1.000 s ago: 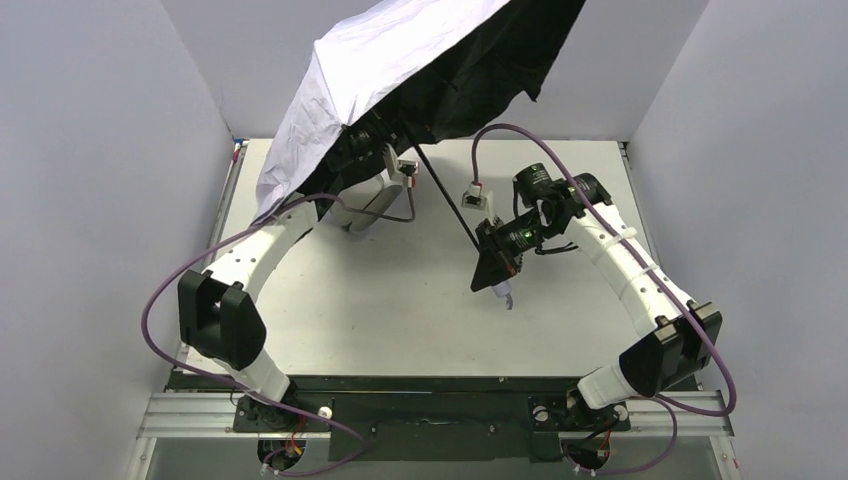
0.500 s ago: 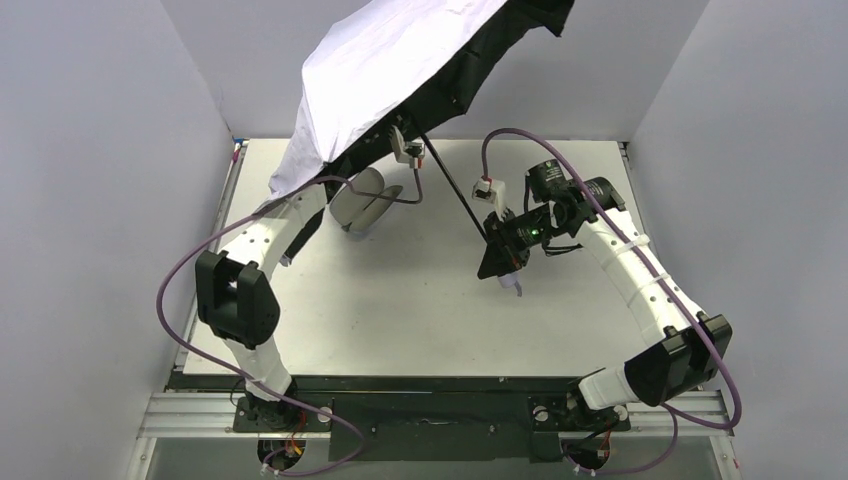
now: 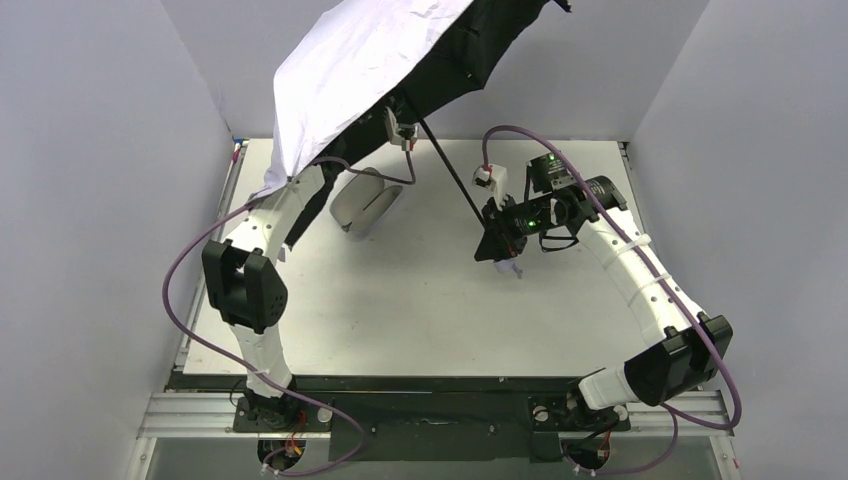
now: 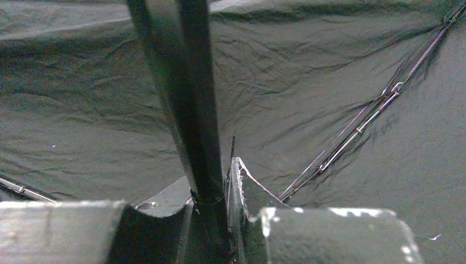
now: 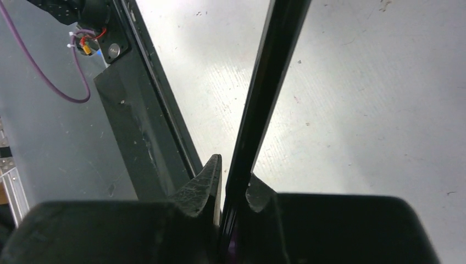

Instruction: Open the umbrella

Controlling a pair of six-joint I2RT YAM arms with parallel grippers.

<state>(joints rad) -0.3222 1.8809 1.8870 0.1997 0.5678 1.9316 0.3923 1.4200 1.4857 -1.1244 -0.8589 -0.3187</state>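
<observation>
The umbrella is raised over the back of the table, its pale lavender canopy spread with the black underside facing the arms. The thin black shaft slants down from it to my right gripper, which is shut on the shaft's lower end just above the lavender handle. In the right wrist view the shaft runs between the closed fingers of the right gripper. My left gripper is up under the canopy, shut on the upper shaft, with ribs and black cloth all round.
A grey clamshell case lies open on the white table, below the canopy's edge. Grey walls close in the left, back and right. Purple cables loop off both arms. A black rail runs along the near edge.
The left arm has pushed up and toward the back along the shaft, and the canopy has risen and spread further. The right gripper has held its grip and shifted slightly toward the back.
</observation>
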